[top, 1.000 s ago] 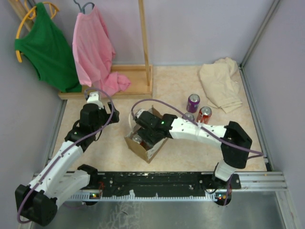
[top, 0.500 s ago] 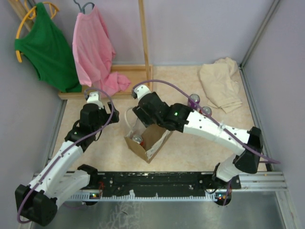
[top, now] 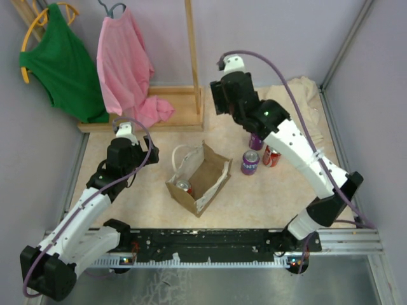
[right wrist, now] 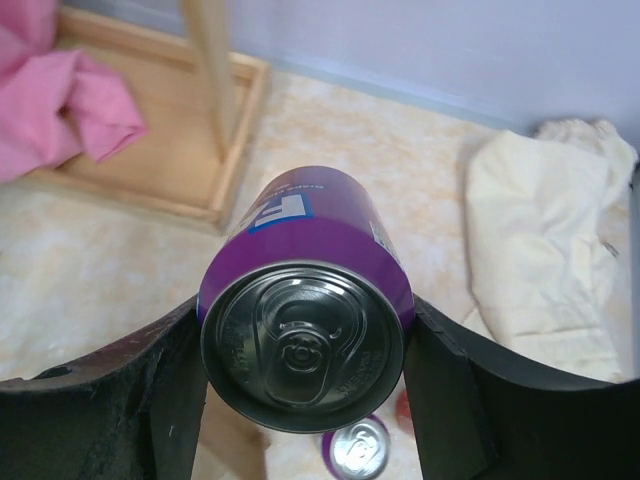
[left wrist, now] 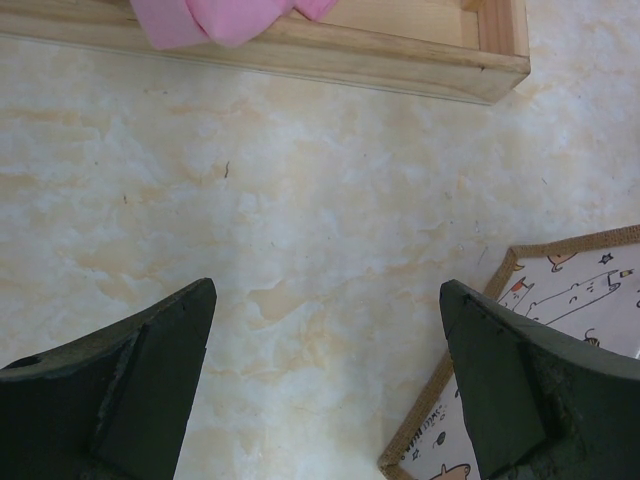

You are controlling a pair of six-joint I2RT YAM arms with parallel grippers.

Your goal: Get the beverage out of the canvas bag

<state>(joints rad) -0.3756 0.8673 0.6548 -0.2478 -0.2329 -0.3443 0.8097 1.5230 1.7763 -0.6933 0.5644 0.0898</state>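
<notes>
right gripper: clamped on purple can, long axis along fingers
standing cans: 6 o'clock below it
left gripper: apart, empty; canvas bag at 3 o'clock

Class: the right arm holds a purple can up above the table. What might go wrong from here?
1. The held can sits high between the right fingers; if it slips, it could fall onto the purple can or red can standing below.
2. The bag holds one more can, and the left fingers are open and apart from the bag, so reaching in again may drag or tip it.
</notes>
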